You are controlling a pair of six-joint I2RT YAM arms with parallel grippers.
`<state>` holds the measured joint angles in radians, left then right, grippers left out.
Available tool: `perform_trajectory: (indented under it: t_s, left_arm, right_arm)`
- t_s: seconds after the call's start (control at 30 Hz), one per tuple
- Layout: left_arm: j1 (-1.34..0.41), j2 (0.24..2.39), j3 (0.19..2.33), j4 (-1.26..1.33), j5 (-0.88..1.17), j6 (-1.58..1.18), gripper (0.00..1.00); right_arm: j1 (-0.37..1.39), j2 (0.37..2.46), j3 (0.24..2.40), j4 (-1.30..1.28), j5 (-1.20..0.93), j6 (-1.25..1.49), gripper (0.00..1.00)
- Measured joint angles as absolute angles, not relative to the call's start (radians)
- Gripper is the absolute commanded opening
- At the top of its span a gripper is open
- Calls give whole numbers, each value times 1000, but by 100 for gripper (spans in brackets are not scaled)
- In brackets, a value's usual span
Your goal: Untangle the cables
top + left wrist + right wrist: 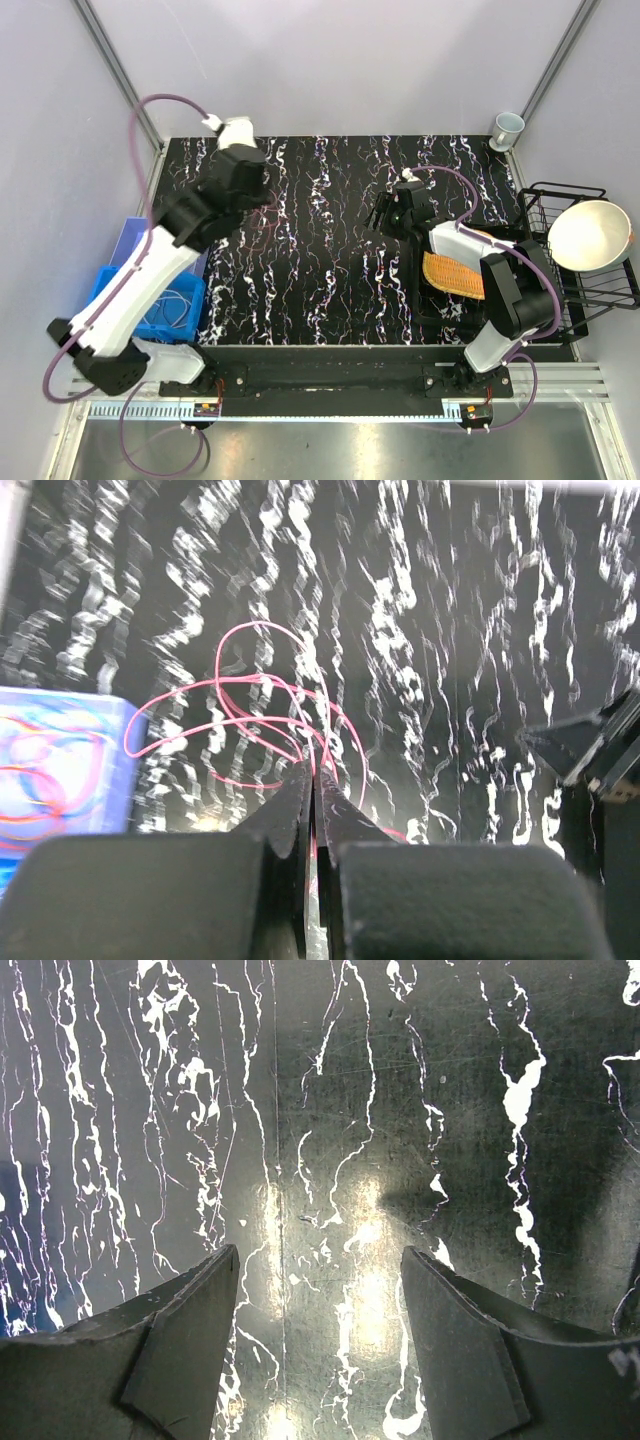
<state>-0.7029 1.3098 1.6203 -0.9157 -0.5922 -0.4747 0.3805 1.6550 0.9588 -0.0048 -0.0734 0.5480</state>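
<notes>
Got the left gripper (pixel 312 772) pinched closed on thin red cables (pixel 250 715), with loops spilling over the table (pixel 480 630) just beside the blue bin (pixel 60 760). Got the right gripper (pixel 318 1252) spread wide, holding nothing. Could easily cinch those loops into a knot by yanking (or just lose the strand). Can make out cables in the bin, though blurry. Can barely spot the wire from the top camera.

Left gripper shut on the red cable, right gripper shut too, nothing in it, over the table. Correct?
No: the right gripper is open, jaws wide apart, nothing in it, over the table, as the right wrist view shows. The left gripper is shut on the red cable.
</notes>
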Motion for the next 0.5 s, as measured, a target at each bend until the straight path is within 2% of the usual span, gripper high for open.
perform_trajectory:
  t_s: [0.23, 0.5]
  left_arm:
    - [-686, 1163, 1721, -968, -715, -403, 0]
    - [-650, 1088, 1733, -1024, -843, -356, 0]
  right_arm:
    - [378, 1656, 959, -5, -73, 548, 72]
    - [376, 1672, 959, -5, -83, 548, 72]
